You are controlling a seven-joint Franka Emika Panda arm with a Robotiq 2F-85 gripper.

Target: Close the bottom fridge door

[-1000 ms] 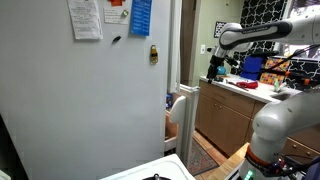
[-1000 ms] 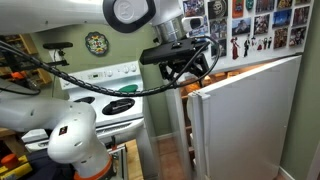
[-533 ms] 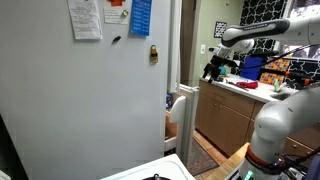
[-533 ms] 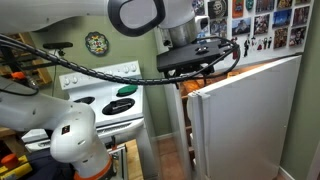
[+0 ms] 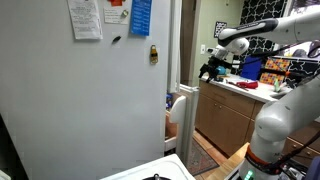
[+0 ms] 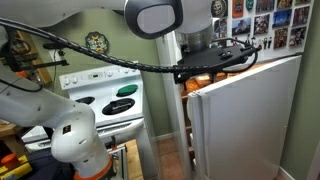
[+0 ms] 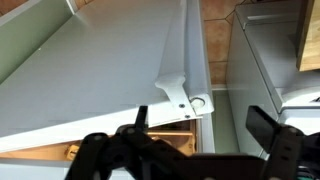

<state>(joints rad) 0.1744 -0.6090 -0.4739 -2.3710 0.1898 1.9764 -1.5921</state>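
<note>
The wrist view shows the gripper [image 7: 198, 118] spread wide, holding nothing, near the top edge of the bottom fridge door [image 6: 245, 115], which stands ajar; contents of the fridge interior [image 6: 186, 100] indistinct

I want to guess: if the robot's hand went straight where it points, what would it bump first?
Probably the bottom fridge door: the hand points toward its top edge, though depth is unclear.

We see tiled floor [image 5: 205, 157] running between the fridge [image 5: 80, 100] and base cabinets [image 5: 222, 122]. Their pale countertop [image 5: 240, 87], beyond the fridge, carries a blue box [image 5: 252, 68] and colourful clutter we cannot identify.
</note>
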